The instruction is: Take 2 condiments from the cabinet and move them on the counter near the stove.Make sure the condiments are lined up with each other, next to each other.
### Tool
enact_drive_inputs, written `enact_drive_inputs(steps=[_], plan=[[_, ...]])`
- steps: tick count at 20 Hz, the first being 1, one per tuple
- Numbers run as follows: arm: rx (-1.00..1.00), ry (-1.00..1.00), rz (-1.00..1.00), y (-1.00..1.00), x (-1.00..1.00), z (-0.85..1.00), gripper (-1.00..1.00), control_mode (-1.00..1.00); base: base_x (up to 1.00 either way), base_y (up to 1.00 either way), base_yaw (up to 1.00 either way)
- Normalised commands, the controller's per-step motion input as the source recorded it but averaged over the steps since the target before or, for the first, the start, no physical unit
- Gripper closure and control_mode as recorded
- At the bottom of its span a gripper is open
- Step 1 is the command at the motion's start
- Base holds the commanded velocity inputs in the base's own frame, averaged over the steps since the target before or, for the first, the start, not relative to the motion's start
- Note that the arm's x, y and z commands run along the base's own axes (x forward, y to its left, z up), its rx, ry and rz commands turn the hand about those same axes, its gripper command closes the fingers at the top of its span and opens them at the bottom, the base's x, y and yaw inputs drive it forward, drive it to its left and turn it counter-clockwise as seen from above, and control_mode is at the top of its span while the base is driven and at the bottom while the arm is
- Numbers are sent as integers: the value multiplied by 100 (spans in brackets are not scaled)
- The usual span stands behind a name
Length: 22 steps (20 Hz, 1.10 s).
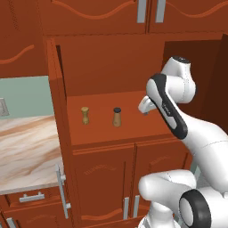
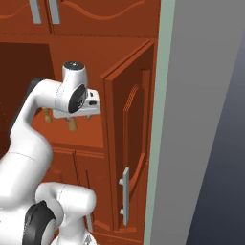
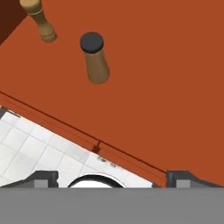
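Note:
The cabinet [image 1: 102, 75] stands open, and both condiments stand upright on its flat shelf [image 3: 166, 87]. One is a tan-topped wooden shaker [image 1: 85, 115] [image 3: 41, 22]. A little to its right is a black-capped one [image 1: 116, 116] [image 3: 95, 59] [image 2: 72, 124]. My gripper [image 3: 111, 177] hovers above the shelf's front edge, to the right of the black-capped shaker and apart from it. It is open, its fingertips [image 3: 41, 177] wide apart with nothing between them. The marble-look counter [image 1: 26, 147] lies to the left of the cabinet. The stove is out of view.
The left cabinet door [image 1: 55, 111] is swung out toward me, with its bar handle [image 1: 62, 187] low down. The right door [image 2: 129, 143] also stands open beside a grey wall [image 2: 201, 119]. Closed lower doors [image 1: 129, 173] and a white tiled floor [image 3: 30, 144] lie below the shelf.

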Motion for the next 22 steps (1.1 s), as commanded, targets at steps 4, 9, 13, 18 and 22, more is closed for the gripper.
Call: enact_drive_inputs(steps=[4,9,13,18,22], plan=[[0,-12,2,59,5,-18,-100,-100,0,0,0],[0,-6,-9,46,7,-7,-100,-100,0,0,0],[0,-1,-12,46,10,-4,-100,-100,0,0,0],[0,0,-15,48,16,-7,-100,-100,0,0,0],[0,0,-16,19,31,-8,-100,-100,0,0,0]])
